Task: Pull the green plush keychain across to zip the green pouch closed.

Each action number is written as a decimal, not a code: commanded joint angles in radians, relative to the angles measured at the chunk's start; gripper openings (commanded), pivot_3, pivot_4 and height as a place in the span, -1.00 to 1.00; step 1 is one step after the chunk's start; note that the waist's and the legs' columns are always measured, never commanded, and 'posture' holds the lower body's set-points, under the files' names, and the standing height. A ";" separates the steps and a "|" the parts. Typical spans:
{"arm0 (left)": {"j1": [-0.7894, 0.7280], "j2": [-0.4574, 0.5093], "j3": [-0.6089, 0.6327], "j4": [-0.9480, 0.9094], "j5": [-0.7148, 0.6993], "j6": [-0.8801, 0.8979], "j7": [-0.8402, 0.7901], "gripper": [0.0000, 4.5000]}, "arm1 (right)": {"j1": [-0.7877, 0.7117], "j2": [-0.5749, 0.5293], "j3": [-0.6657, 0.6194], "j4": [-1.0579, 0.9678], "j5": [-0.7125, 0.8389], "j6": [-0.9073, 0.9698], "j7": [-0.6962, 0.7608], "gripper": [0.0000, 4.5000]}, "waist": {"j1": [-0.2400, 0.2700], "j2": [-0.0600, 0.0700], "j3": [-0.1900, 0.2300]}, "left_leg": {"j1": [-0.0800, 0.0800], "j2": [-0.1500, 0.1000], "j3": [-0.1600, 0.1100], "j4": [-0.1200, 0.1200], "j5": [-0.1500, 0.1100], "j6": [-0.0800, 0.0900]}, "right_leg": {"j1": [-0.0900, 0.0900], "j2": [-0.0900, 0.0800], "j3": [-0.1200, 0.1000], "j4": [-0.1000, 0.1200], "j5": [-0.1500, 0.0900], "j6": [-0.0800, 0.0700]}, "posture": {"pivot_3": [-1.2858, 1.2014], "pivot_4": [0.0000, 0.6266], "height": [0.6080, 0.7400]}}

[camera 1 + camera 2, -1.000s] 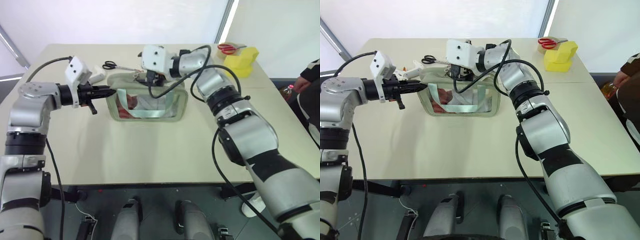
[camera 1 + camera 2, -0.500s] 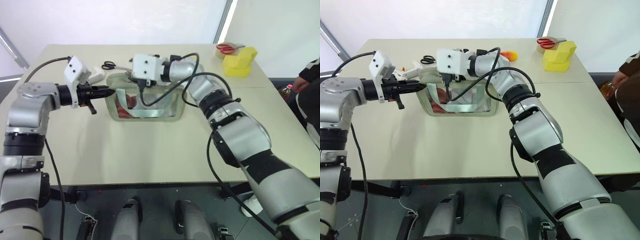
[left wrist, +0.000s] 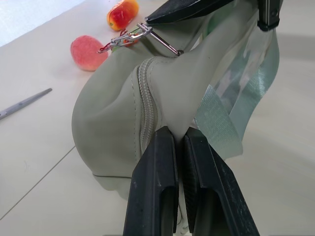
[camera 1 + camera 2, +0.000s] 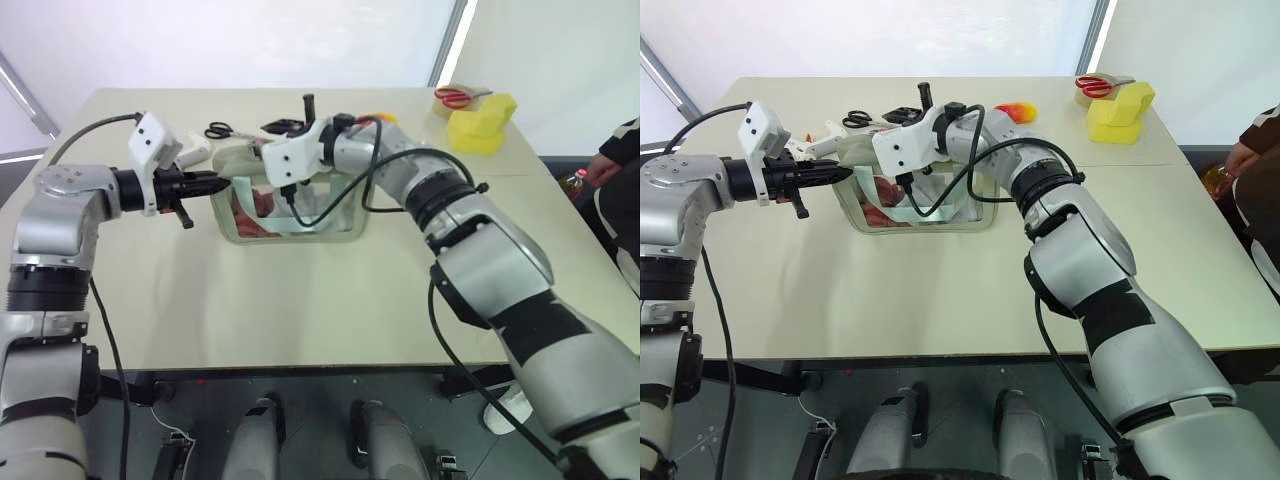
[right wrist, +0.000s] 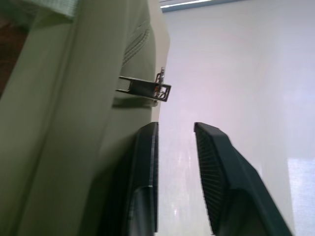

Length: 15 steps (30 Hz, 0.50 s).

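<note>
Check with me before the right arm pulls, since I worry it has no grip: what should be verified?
1. Left gripper pinches the pouch end: ok, shut on the fabric.
2. Right gripper grips something: not ok, it is open with nothing between the fingers.
3. Metal tab near the right fingers: ok, it sticks out from the pouch just past one fingertip.
4. Green keychain located: cannot tell.
5. Zipper fully shut: cannot tell; it looks shut near the left gripper.

Beige table [image 4: 300,300]: green pouch [image 4: 250,165], scissors [image 4: 220,130], yellow block [image 4: 482,122], perhaps tape [image 4: 452,97].
</note>
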 commanded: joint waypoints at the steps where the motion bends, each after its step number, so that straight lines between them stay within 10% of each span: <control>1: -0.007 0.014 0.034 -0.029 -0.015 -0.021 -0.001 -1.00 | -0.048 -0.009 0.023 -0.005 -0.036 -0.041 -0.063 0.33 | 0.000 0.000 0.000 | 0.000 0.000 0.000 0.000 0.000 0.000 | 0.000 0.000 0.000 0.000 0.000 0.000 | 0.03 -0.52 1.00; 4: -0.008 0.014 0.034 -0.026 -0.014 -0.023 0.000 -1.00 | -0.053 -0.003 0.042 0.000 -0.056 -0.074 -0.081 0.98 | -0.001 0.000 0.000 | 0.000 0.000 0.000 0.000 0.000 0.000 | 0.000 0.000 0.000 0.000 0.000 0.000 | 0.03 -0.52 1.00; 15: -0.004 0.013 0.036 -0.034 -0.016 -0.020 0.003 -1.00 | -0.073 0.034 0.143 0.031 -0.180 -0.071 -0.230 0.98 | -0.006 0.000 0.000 | 0.002 0.000 0.002 0.000 0.000 0.000 | 0.000 0.000 0.003 0.001 0.000 -0.001 | 0.03 -0.52 1.00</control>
